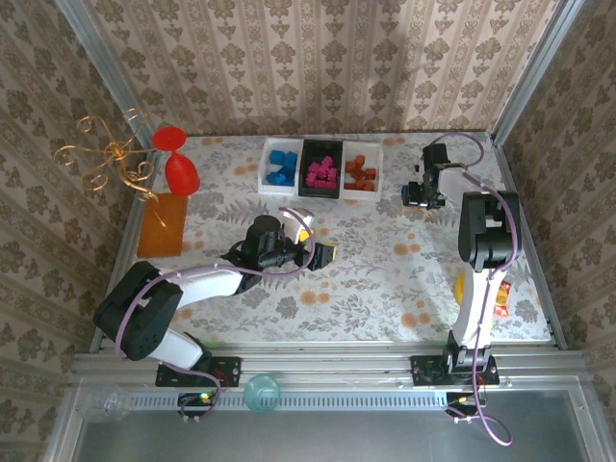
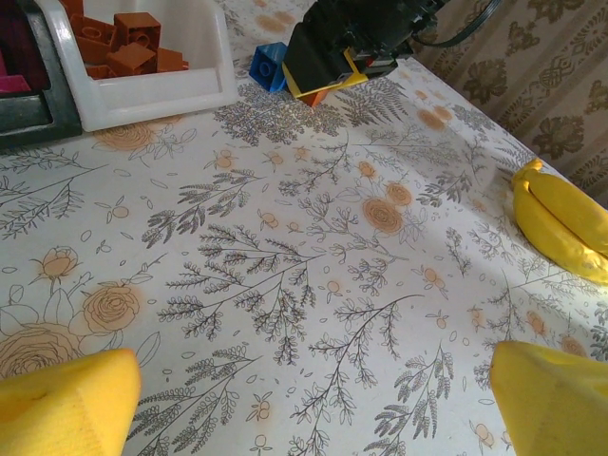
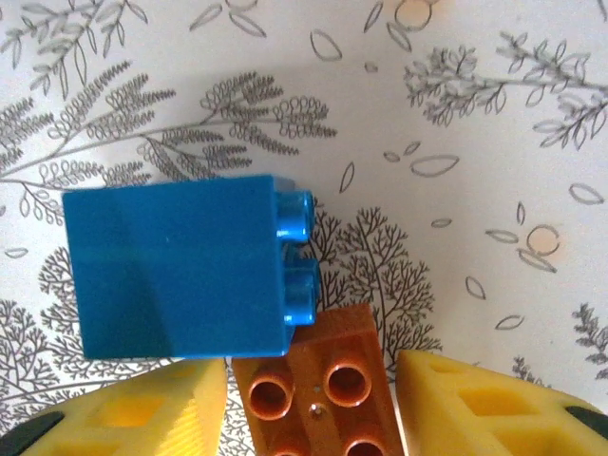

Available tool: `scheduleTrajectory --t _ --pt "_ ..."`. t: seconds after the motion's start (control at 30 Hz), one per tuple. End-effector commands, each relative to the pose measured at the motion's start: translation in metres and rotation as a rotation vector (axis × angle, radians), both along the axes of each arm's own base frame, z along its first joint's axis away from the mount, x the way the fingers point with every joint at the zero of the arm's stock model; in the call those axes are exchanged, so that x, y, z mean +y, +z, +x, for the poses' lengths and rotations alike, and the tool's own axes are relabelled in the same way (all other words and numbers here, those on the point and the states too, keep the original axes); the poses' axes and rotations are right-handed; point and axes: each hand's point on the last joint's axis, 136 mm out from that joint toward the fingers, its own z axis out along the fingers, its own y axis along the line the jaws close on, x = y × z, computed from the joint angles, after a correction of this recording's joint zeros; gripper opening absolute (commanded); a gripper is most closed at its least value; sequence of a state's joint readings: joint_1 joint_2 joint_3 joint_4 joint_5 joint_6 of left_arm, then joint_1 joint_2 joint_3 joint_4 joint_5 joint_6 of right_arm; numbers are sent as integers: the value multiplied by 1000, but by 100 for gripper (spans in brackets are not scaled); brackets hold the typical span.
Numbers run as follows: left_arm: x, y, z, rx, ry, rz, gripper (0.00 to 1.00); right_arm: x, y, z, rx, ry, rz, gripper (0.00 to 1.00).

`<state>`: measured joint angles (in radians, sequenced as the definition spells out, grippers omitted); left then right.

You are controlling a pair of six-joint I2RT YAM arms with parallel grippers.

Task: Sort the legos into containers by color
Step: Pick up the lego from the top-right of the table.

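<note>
Orange brick [image 3: 318, 399] sits low centre on the tabletop [image 3: 475, 142], touching a blue brick [image 3: 180, 266], flanked by the right pincer [image 3: 312, 380]; whether it is clamped cannot be told. Left pincer [image 2: 309, 394] stands apart. Brick judged light, rigid, slick: take its flat sides.

The black bin [image 1: 304, 175] stands in the middle of a close row of three open bins and holds a heap of magenta-pink legos [image 1: 320, 171]. The white bin on its left [image 1: 266, 166] holds blue legos [image 1: 282, 166]. The white bin on its right [image 1: 376, 173] holds orange-brown legos [image 1: 360, 171]. Past that right-hand bin, two loose bricks lie on the worktop [image 3: 475, 114]: a blue brick [image 3: 180, 266] tipped on its side, and an orange-brown brick [image 3: 318, 399], studs up, at the blue one's corner.
</note>
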<state>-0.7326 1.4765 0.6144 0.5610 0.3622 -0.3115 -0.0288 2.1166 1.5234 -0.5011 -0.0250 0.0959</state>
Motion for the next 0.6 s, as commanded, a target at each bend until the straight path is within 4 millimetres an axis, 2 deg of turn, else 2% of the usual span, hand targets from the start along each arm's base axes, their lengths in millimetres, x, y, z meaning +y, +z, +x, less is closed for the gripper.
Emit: scheduleTrajectory --t 0.0,0.3,0.43,0.57 --pt "-2 14 5 -47 -1 -8 96 -2 -13 -5 67 25 -24 49" --pt "-2 14 5 -47 -1 -6 96 1 -9 -7 58 35 -12 32" --pt "-1 13 6 -45 2 -4 96 4 10 -11 20 29 6 28" --pt "-2 11 7 -41 4 0 96 17 46 -17 -81 19 78 27"
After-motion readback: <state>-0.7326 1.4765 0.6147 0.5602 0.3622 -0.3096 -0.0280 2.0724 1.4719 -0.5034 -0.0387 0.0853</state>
